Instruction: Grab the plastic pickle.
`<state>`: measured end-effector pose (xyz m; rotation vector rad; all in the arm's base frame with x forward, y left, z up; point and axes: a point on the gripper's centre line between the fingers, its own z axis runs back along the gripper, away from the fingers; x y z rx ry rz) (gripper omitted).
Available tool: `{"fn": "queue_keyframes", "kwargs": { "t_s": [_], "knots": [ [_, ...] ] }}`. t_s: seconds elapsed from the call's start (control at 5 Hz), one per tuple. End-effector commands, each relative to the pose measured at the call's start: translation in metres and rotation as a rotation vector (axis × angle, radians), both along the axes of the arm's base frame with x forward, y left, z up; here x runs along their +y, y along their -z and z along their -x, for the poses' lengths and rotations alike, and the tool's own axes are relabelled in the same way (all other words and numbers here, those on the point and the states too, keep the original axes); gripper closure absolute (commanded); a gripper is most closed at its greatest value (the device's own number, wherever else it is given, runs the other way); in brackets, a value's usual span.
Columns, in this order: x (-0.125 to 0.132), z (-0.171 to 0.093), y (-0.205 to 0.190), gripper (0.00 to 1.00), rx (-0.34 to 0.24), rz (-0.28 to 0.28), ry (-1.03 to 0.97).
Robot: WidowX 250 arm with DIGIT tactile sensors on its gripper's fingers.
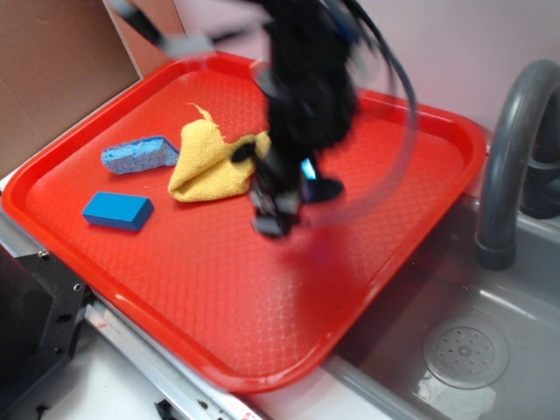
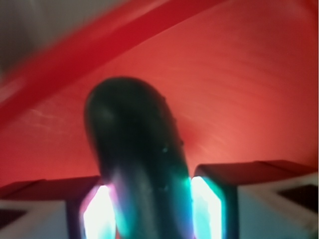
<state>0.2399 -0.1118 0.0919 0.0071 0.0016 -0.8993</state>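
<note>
The plastic pickle (image 2: 134, 129), a dark teal-green capsule, stands out lengthwise from between the two lit pads (image 2: 97, 214) of my gripper (image 2: 152, 199). Both pads press on its sides, so the gripper is shut on it. Behind it lies the red tray (image 2: 239, 99). In the exterior view the arm is blurred with motion. There the gripper (image 1: 280, 206) hangs over the middle of the tray (image 1: 219, 289), just right of the yellow cloth, and the arm hides only part of the pickle.
On the left half of the tray lie a crumpled yellow cloth (image 1: 210, 162), a light-blue sponge (image 1: 138, 155) and a blue rectangular block (image 1: 117, 211). A grey sink (image 1: 464, 350) with a curved faucet (image 1: 512, 157) borders the tray on the right.
</note>
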Motion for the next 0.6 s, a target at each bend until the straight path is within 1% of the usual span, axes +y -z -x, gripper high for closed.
{"fn": "queue_keyframes", "kwargs": {
  "t_s": [0.0,0.2,0.4],
  "knots": [
    [0.024,0.039,-0.100,1.00,-0.087,0.106,-0.487],
    [0.035,0.059,-0.146,1.00,-0.172,0.036,-0.731],
    [0.046,0.054,-0.139,1.00,-0.094,0.022,-0.870]
  ]
}}
